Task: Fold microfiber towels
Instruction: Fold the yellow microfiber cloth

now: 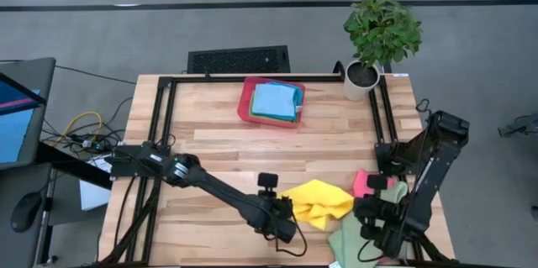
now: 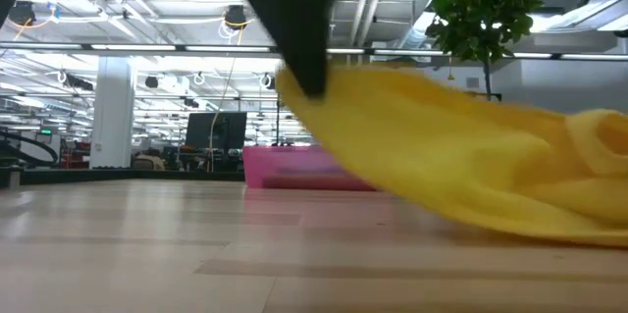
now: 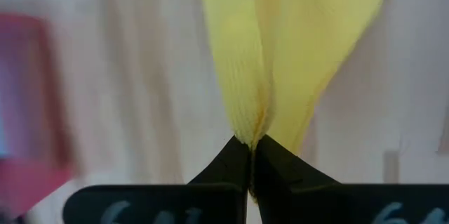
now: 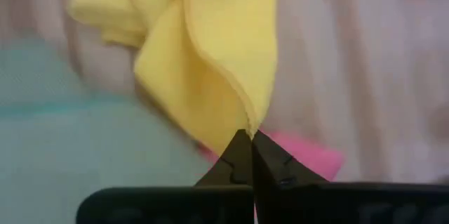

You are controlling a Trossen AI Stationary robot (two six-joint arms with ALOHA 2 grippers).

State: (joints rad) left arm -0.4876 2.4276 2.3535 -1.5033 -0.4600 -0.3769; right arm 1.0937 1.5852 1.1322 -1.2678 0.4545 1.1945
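Left wrist view shows the left gripper (image 3: 251, 147) clenched on an edge of the yellow towel (image 3: 280, 48), the cloth rising from the closed fingertips in a pinched pleat. Right wrist view shows much the same: the right gripper (image 4: 249, 140) is closed on another edge of that towel (image 4: 210, 62), with pink cloth (image 4: 302, 155) and pale green cloth (image 4: 63, 147) lying under it.

In the high view the left gripper (image 1: 286, 214) sits at lower centre of the frame, at the yellow towel's (image 1: 324, 201) left edge, and the right gripper (image 1: 370, 209) at lower right, by its right side. Holding two separate edges most likely serves to lift and stretch the crumpled cloth so it can be laid flat before folding; for now it is bunched between them, and in the low view it drapes from a dark finger down to the table (image 2: 196, 254).

Under the right arm, at lower right of the high view, lie a pink towel (image 1: 363, 182) and a green towel (image 1: 346, 239), seemingly waiting their turn. A red tray (image 1: 245, 104) at upper centre holds a light blue towel (image 1: 273, 100), squared up and probably finished. A potted plant (image 1: 378, 37) stands at upper right.

Apart from white characters on the left gripper, no brand, label or writing can be read in any view.
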